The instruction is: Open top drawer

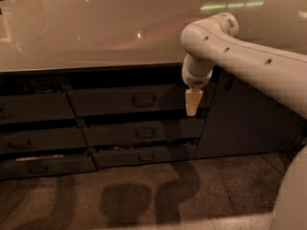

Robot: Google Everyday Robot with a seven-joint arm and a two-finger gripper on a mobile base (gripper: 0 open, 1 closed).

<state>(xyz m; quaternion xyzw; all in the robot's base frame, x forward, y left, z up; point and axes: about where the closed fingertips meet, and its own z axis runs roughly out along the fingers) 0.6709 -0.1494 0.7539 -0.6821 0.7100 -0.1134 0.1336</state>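
Hanging tip-down from the white jointed robot arm (pixel 249 56), the cream two-finger gripper (pixel 191 103) has its fingers open, holding nothing, just before the right end of the wide dark grey top drawer (pixel 105 102). Its small dark loop handle (pixel 144 99) lies apart to the gripper's left at about tip height. This suggests the gripper is lining up level with the handle before grasping.

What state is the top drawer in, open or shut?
Shut, it seems: the top drawer shows no inside above its front. The hand hangs by its right end, off the handle.
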